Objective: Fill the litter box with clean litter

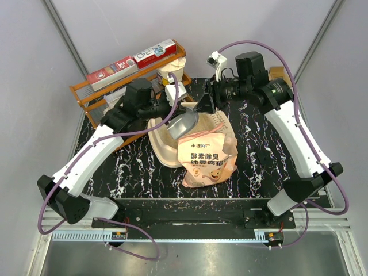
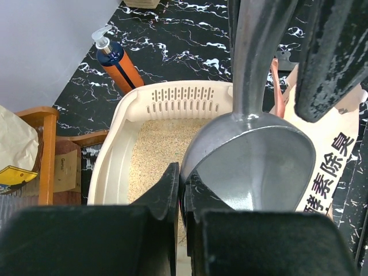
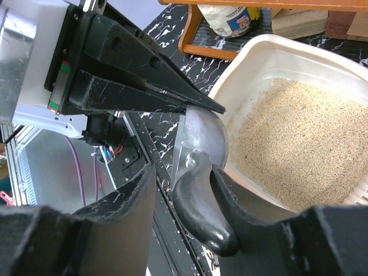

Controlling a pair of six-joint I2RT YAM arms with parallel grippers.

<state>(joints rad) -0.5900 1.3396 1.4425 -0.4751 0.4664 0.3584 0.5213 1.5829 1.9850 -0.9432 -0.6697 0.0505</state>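
Observation:
The cream litter box (image 1: 161, 146) sits mid-table with tan clean litter (image 2: 155, 149) spread over its floor, also in the right wrist view (image 3: 299, 138). The peach bag (image 1: 205, 158) with dark characters stands against the box's near side. A grey metal scoop (image 2: 253, 161) hangs empty above the box. My left gripper (image 2: 181, 178) is shut on the scoop's rim. My right gripper (image 3: 183, 172) straddles the scoop's dark handle (image 3: 201, 207). Its jaws are open, with a gap on one side and the other finger against the handle.
An orange wooden rack (image 1: 95, 95) with boxes on top (image 1: 132, 60) stands at the back left and holds a white sack (image 2: 14, 149). A blue-and-orange pump bottle (image 2: 118, 63) lies beyond the litter box.

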